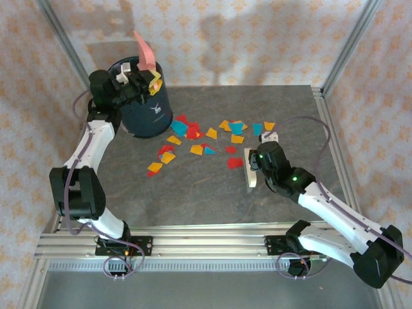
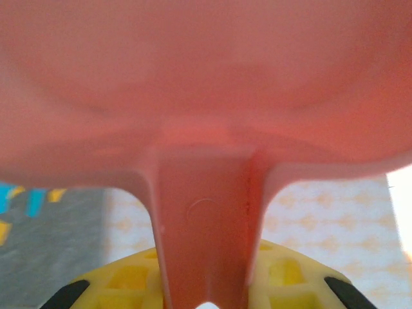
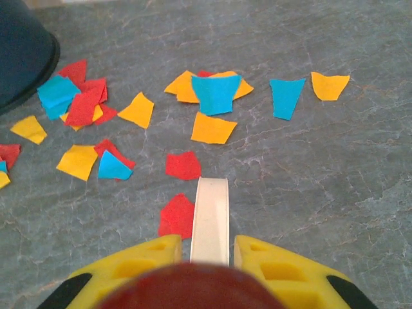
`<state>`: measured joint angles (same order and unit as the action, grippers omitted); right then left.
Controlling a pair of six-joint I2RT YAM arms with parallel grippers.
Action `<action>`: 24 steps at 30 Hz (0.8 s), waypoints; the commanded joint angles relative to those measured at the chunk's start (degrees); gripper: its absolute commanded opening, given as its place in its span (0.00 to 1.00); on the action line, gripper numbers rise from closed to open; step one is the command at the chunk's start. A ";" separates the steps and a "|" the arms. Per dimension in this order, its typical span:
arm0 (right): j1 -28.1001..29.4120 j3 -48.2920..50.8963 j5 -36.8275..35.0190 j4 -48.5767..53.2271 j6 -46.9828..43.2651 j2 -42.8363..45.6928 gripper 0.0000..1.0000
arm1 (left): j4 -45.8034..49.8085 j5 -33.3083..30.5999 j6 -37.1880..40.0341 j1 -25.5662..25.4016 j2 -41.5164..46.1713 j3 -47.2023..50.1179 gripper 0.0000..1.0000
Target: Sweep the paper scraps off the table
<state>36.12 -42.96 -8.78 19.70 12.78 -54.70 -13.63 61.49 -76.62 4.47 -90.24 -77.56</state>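
Your left tool clamps the pink dustpan over the bin. Your right tool clamps a white handle. Paper scraps dot the counter.

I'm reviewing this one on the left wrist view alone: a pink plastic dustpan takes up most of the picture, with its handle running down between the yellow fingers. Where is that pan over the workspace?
Observer: From above, the left gripper holds the pink plastic dustpan tipped up over a dark round bin at the far left corner.
Operator: Is there much paper on the surface?
Observer: Yes. Many red, yellow-orange and cyan paper scraps lie spread over the grey marbled table, between the bin and the right arm.
Operator: What is the right arm holding?
Observer: The right gripper is shut on a cream-white flat tool, and a red scrap lies just beside it.
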 commanded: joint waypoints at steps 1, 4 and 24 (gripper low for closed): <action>-2.56 0.07 1.85 -4.35 2.18 2.13 0.00 | 28.35 -0.57 26.24 -0.40 4.11 -5.90 0.00; -6.78 0.15 7.06 -7.27 3.83 2.15 0.00 | 48.04 -6.69 41.79 -1.14 5.28 -10.41 0.00; -23.35 -10.26 24.90 -29.51 17.45 -23.46 0.00 | 74.68 -35.53 68.76 -7.90 22.82 2.04 0.00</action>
<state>13.61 -50.22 14.31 -2.26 26.26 -75.29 59.24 29.19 -10.87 -2.59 -69.54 -77.56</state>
